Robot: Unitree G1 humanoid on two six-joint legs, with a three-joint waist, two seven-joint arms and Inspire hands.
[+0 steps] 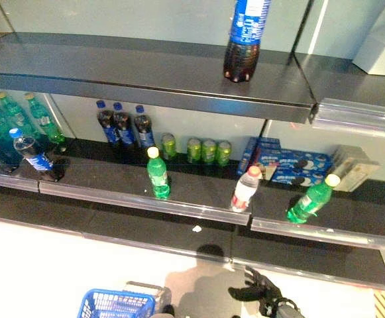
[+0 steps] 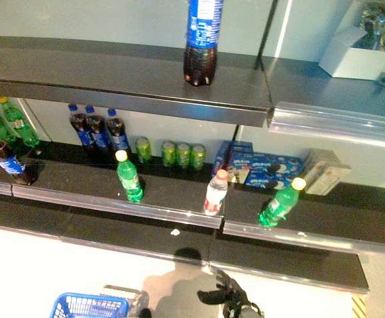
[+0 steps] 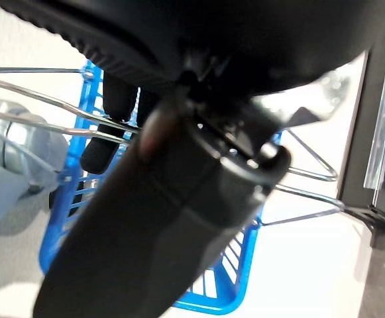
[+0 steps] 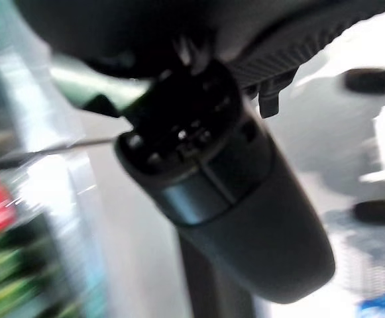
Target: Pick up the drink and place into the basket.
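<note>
Several drinks stand on the middle shelf: a green bottle with a yellow cap (image 1: 158, 175), a pale bottle with a pink cap (image 1: 245, 191) and a leaning green bottle (image 1: 309, 201). On the top shelf stands a tall cola bottle (image 1: 243, 40). My right hand (image 1: 258, 291) hovers low in front of the shelves, below the pink-capped bottle, open with fingers spread and holding nothing. The blue basket (image 1: 116, 305) hangs at the lower left. In the left wrist view my left hand (image 3: 116, 109) has its fingers curled round the basket's wire handle (image 3: 40, 99).
Cola bottles (image 1: 124, 124), small green cans (image 1: 205, 151) and blue biscuit boxes (image 1: 286, 162) fill the back of the middle shelf. More bottles (image 1: 20, 132) crowd its left end. The shelf's metal front edge (image 1: 146, 200) juts out above the lowest shelf (image 1: 179, 232).
</note>
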